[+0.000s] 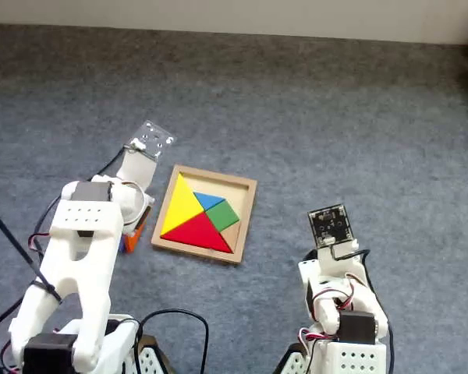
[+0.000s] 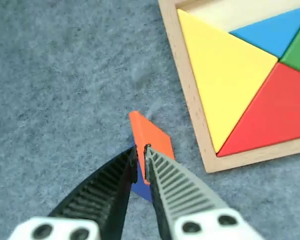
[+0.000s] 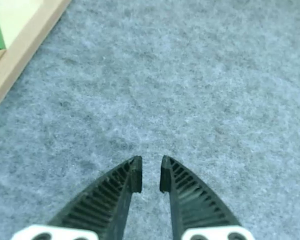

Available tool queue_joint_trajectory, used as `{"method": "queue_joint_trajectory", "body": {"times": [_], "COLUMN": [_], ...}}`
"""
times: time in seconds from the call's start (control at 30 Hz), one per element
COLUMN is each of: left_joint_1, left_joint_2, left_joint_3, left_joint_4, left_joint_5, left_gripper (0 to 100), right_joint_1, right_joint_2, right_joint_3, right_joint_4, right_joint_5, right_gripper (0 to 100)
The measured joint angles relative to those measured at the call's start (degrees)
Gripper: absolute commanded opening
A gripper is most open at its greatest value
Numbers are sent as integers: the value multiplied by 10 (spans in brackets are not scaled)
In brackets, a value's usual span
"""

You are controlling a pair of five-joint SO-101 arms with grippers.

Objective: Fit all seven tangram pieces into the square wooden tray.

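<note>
The grey, felt-like tabletop point(image 1: 359, 117) is bare toward its far edge and right side, with open room all round the right arm point(image 1: 339, 312). The left arm point(image 1: 78, 265) reaches along the left side, just beside the square wooden tray point(image 1: 248, 222). The tray lies near the middle of the tabletop, turned slightly askew.

Inside the tray sit a large yellow triangle point(image 1: 181, 207) and a large red triangle point(image 1: 196, 232), meeting edge to edge. A smaller blue piece point(image 1: 208, 201) and a green piece point(image 1: 222, 215) lie against them. Bare wood shows along the tray's far wall, and a wood-coloured triangle lies at its near right corner.

In the high view an orange piece point(image 1: 131, 241) peeps from under the left arm, just outside the tray's left wall. The left wrist view shows it nearer. The left gripper point(image 2: 140, 152) is nearly closed, pinching that orange piece by its edge. A dark blue piece point(image 2: 140, 187) lies partly under it on the felt.

The right gripper point(image 3: 150, 174) hangs over bare felt beside the tray's rim. Its fingers are a narrow gap apart and hold nothing.
</note>
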Motion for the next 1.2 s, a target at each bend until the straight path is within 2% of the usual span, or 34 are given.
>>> {"method": "queue_joint_trajectory", "body": {"times": [0.07,0.13,0.43,0.7,0.93,1.07,1.2], "left_joint_1": [4,2,-30,-34,-34,-34,-34], "left_joint_2": [0,0,-2,-2,-2,-2,-2], "left_joint_3": [0,0,15,100,117,117,124], "left_joint_4": [2,2,-4,-73,-85,-85,-85], "left_joint_5": [0,0,32,32,32,33,33], "left_gripper": [193,220,220,214,142,146,232], "right_joint_1": [0,0,0,0,0,0,0], "right_joint_2": [0,0,0,0,0,0,0], "right_joint_3": [0,0,0,0,0,0,0], "right_joint_4": [0,0,0,0,0,0,0], "right_joint_5": [0,0,0,0,0,0,0], "right_gripper": [77,77,77,77,77,77,77]}}
